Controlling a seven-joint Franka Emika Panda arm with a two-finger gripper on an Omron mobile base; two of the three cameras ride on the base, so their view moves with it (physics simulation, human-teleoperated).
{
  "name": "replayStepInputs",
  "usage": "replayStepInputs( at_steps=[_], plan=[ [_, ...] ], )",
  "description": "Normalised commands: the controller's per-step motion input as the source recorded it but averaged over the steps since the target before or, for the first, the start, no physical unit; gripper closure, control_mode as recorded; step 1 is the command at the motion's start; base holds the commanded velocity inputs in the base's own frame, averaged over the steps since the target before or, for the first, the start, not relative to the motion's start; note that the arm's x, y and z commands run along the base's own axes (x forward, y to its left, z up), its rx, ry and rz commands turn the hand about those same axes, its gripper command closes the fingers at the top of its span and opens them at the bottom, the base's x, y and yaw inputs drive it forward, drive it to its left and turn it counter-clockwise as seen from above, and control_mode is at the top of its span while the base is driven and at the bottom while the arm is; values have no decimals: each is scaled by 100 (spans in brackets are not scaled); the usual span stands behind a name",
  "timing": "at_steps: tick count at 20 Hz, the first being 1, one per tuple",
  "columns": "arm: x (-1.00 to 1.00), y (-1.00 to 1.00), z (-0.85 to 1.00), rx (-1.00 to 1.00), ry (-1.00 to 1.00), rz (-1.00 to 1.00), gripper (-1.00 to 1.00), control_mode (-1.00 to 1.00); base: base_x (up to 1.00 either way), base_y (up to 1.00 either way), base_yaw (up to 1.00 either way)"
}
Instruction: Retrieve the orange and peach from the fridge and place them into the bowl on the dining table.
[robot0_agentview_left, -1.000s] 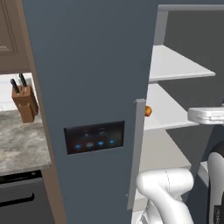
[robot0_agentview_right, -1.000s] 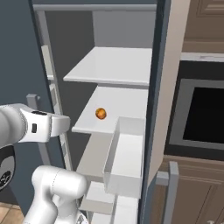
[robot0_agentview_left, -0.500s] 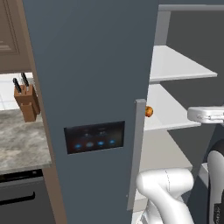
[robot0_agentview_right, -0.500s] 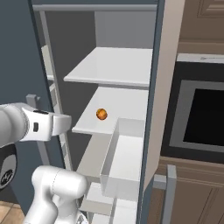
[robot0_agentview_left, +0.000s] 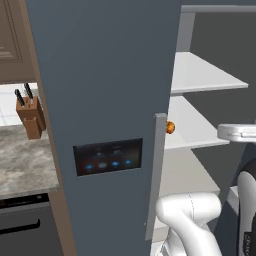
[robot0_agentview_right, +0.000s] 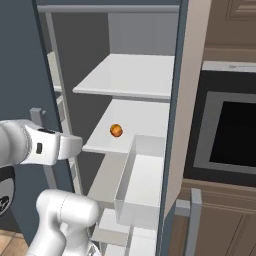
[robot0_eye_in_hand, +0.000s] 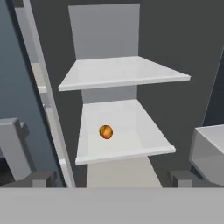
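The slate-blue fridge (robot0_agentview_left: 100, 75) stands with its left door shut and its right side open, pale shelves (robot0_agentview_right: 130, 75) showing inside. One small round orange-coloured fruit (robot0_agentview_right: 116, 130) lies on the middle shelf (robot0_eye_in_hand: 131, 131); I cannot tell whether it is the orange or the peach. That fruit (robot0_eye_in_hand: 105, 131) also peeks out beside the door handle (robot0_agentview_left: 170, 127). My gripper (robot0_eye_in_hand: 111, 178) is open, outside the fridge, level with and well short of that shelf. A second fruit, the bowl and the dining table are out of view.
The open right door carries a grey bin (robot0_agentview_right: 137, 185) close to my arm's right. A built-in oven (robot0_agentview_right: 227, 132) sits in brown cabinets beyond it. Left of the fridge, a knife block (robot0_agentview_left: 30, 117) stands on a marble counter (robot0_agentview_left: 25, 165).
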Motion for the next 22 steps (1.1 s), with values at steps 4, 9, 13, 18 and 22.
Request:
replayStepInputs(
  at_steps=[4,9,13,18,22],
  plan=[
    [-19,-26,0,0,21,-7,-100,-100,0,0,0],
    [-1,-10,4,0,23,-2,-100,-100,0,0,0],
    [0,5,-4,-1,17,0,-100,-100,0,0,0],
    [0,3,-26,0,3,0,-100,-100,0,0,0],
    [0,0,-41,0,0,0,-100,-100,0,0,0]
  ],
)
